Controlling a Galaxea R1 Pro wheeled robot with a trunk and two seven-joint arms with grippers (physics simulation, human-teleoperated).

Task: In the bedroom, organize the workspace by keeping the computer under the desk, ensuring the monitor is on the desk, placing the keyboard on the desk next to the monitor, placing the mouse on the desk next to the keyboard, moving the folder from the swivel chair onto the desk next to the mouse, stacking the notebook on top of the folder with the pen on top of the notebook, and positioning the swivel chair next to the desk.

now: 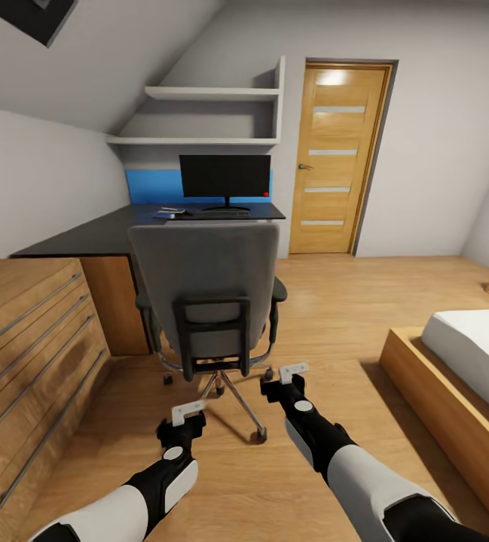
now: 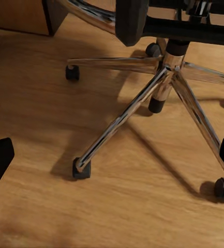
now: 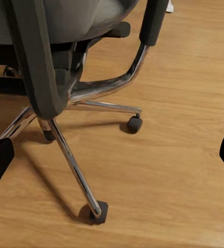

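Nearest, both arms are reaching forward and low over the plank floor [image 1: 334, 301]. The left pincer [image 1: 187, 413] and the right pincer [image 1: 293, 370] are each standing spread, pinching nothing; in the wrist views the dark fingertips are sitting wide at the frame edges.

Straight ahead of them the swivel chair [image 1: 206, 286] is standing with its tall grey back turned to the robot, its star base [image 2: 163, 82] on the floor just beyond the pincers. The right pincer is sitting nearer the chair than the left. The back is hiding the seat, so I cannot tell whether the folder is lying there.

Beyond the chair, the black bench [image 1: 93, 235] is carrying the monitor [image 1: 225, 178] near its far edge, with the keyboard [image 1: 221, 214] lying lengthwise in front of it.
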